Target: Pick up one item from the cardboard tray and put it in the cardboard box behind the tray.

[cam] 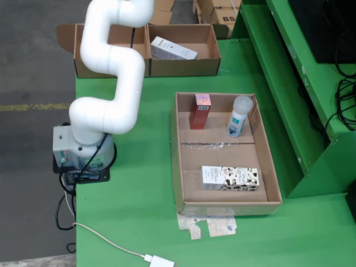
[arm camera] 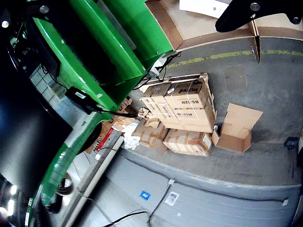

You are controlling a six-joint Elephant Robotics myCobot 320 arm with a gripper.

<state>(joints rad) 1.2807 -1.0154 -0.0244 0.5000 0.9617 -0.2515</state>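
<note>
The cardboard tray [cam: 183,167] lies on the green table and holds a red box [cam: 199,110], a white bottle [cam: 240,116] and a white patterned carton [cam: 230,178]. Behind it stands an open cardboard box [cam: 208,64] with a white carton [cam: 173,50] lying inside. The white arm [cam: 111,83] rises out of the top of the still view, so the gripper is not seen there. In the gripper view, my gripper [arm camera: 128,12] shows only as dark fingers [arm camera: 251,12] at the top edge, spread apart with nothing between them, over the box's edge [arm camera: 208,35] and white carton [arm camera: 201,5].
A second open cardboard box [cam: 83,58] sits left of the first. A green frame [cam: 289,89] borders the table on the right. A white cable and plug [cam: 158,260] lie at the front. The gripper view shows stacked cartons [arm camera: 184,113] on the floor.
</note>
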